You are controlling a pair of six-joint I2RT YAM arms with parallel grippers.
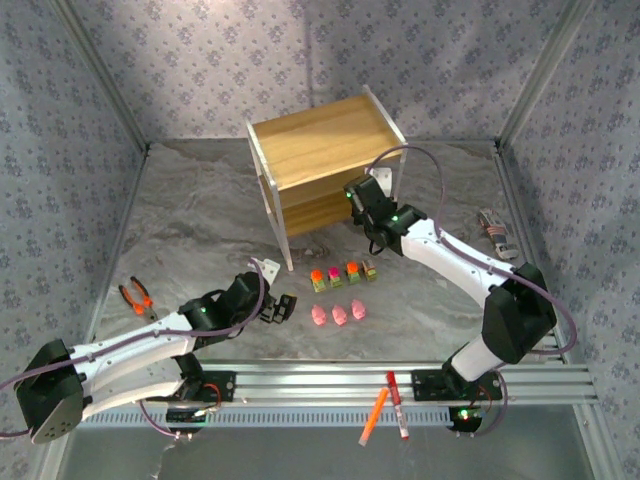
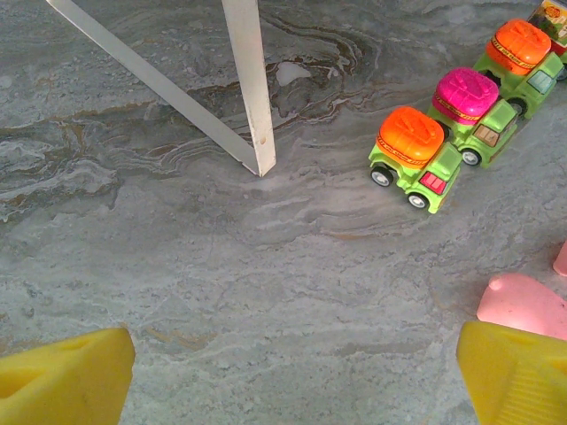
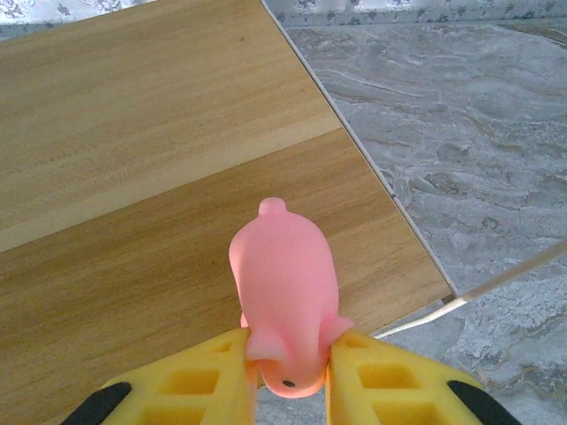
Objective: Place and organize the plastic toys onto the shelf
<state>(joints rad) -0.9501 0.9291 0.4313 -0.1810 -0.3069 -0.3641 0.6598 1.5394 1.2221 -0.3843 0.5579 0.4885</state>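
My right gripper (image 3: 291, 372) is shut on a pink pig (image 3: 283, 283), held snout toward the camera over the wooden boards of the shelf (image 3: 133, 106). From above, that gripper (image 1: 358, 195) sits at the right side of the shelf (image 1: 325, 150), level with its lower tier. Several small green trucks (image 1: 334, 274) stand in a row on the table in front of the shelf, and three pink pigs (image 1: 340, 314) lie in a row just nearer. My left gripper (image 1: 283, 308) is open and empty, left of the pigs. Its yellow fingertips (image 2: 62, 381) frame bare table, with trucks (image 2: 416, 155) and a pig (image 2: 523, 305) to the right.
A white shelf leg (image 2: 248, 88) stands ahead of the left gripper. Orange-handled pliers (image 1: 137, 296) lie at the left. Two marker pens (image 1: 374, 416) rest on the front rail. A small grey object (image 1: 493, 232) lies at the right edge.
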